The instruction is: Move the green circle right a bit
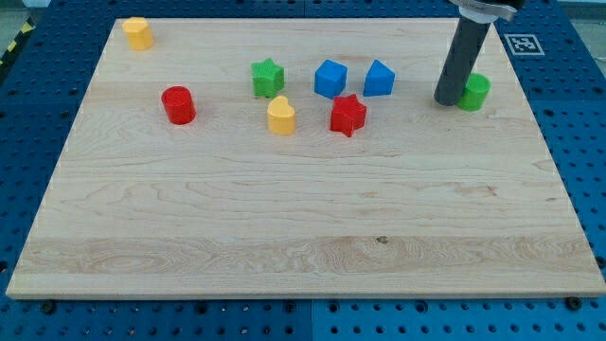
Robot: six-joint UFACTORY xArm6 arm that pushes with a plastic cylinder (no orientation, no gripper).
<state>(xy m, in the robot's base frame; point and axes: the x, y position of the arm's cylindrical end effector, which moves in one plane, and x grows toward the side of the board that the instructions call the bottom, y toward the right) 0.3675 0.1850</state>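
Yellow heart: nearest us, beside red star.
Our tip: touching green circle on its view-left side.
Green circle: upper right of board.
Pincer: we carry none, only a rod.

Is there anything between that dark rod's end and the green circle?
Nothing: in the camera view my tip sits right against the green circle, on its left side.
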